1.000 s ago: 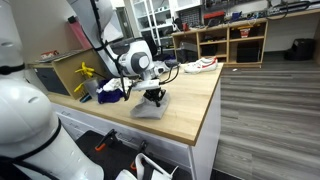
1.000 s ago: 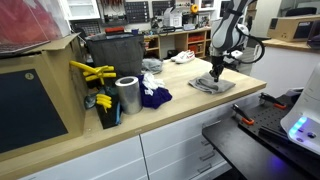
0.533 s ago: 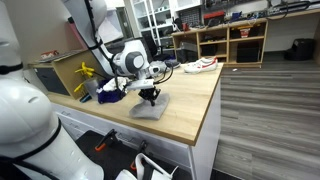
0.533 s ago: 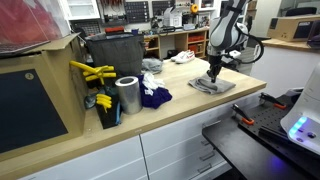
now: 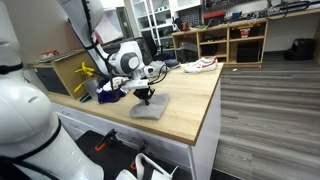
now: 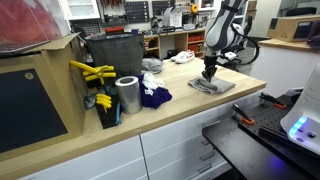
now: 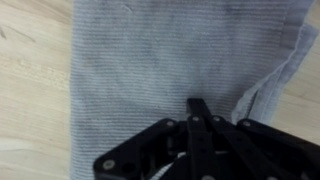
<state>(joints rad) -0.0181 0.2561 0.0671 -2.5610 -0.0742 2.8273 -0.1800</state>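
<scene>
Here the end effector [image 7: 200, 108], fingers pressed together, hangs over the soft, light cloth [image 7: 140, 60], probably best pinched at its 3 o'clock edge.

Arm reaching down from above, wrist [image 5: 125, 60] bent, end effector [image 5: 146, 95] pointing downward, jaws fully closed

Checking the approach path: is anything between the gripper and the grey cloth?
Nothing visible. The shut gripper is right over the cloth on the table; whether it touches is unclear. The blue cloth and can lie off to the side.
</scene>
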